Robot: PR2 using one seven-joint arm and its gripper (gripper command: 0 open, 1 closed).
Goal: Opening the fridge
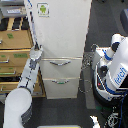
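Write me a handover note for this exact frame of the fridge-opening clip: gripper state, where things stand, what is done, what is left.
Gripper: at the left edge of the fridge's upper door, level with its lower part; the view is too coarse to tell whether it is open or shut, or whether it grips anything.
Fridge: white, upright, centre of the exterior view. The upper door looks closed or barely ajar; I cannot tell which. Both lower drawers with silver handles are shut.
Wooden drawer cabinet sits directly to the exterior view's left of the fridge, behind the arm.
Done: arm brought to the door edge.
Left: confirm the grip, then swing the door open.
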